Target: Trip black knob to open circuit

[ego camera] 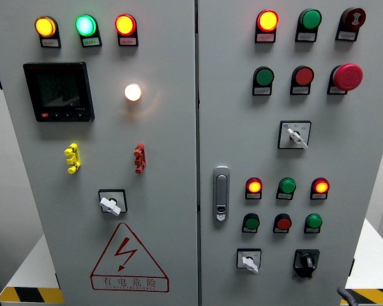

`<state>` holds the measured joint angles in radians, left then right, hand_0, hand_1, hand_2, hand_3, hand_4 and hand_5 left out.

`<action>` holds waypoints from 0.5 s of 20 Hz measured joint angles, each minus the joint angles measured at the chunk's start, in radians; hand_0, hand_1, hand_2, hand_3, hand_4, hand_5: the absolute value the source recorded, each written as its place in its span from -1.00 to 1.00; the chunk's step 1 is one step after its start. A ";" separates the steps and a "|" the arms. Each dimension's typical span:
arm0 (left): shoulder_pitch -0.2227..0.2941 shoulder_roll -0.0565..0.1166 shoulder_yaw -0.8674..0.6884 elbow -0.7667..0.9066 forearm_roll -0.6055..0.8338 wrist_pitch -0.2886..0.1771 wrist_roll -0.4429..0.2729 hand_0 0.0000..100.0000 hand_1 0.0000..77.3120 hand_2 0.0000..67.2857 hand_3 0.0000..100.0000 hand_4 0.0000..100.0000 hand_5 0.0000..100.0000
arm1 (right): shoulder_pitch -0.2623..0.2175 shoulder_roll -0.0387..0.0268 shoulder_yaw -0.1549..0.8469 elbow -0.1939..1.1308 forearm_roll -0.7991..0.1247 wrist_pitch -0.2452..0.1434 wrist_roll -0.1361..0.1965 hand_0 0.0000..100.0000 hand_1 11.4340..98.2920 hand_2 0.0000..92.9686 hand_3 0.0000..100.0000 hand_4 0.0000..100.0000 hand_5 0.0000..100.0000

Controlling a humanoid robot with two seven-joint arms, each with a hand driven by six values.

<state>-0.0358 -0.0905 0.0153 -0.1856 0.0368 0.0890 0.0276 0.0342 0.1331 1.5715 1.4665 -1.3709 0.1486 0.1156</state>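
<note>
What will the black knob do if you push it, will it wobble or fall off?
The black knob probably will not fall: it looks fixed to the grey cabinet door. It likely turns stiffly and clicks, like a switch. Its small handle may give fingers some grip, though the plastic looks smooth and could slip.
</note>
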 measured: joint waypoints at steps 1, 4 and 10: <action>0.000 0.000 0.000 0.000 0.000 0.000 0.000 -1.00 -1.00 -0.42 -0.48 -0.80 -0.83 | 0.006 0.0002 -0.001 0.000 0.003 -0.001 -0.003 1.00 0.12 -1.00 0.77 1.00 1.00; 0.000 0.000 0.000 0.000 0.000 0.000 0.000 -1.00 -1.00 -0.42 -0.48 -0.80 -0.83 | 0.030 0.0012 -0.002 -0.001 0.023 -0.002 -0.018 1.00 0.11 -1.00 0.77 1.00 1.00; 0.000 0.000 0.000 0.000 0.000 0.000 0.000 -1.00 -1.00 -0.42 -0.48 -0.80 -0.83 | 0.066 0.0018 -0.001 -0.028 0.044 -0.003 -0.030 1.00 0.07 -1.00 0.76 1.00 1.00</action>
<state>-0.0360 -0.0905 0.0153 -0.1856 0.0368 0.0890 0.0277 0.0997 0.1349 1.5708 1.4385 -1.3272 0.1459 0.0860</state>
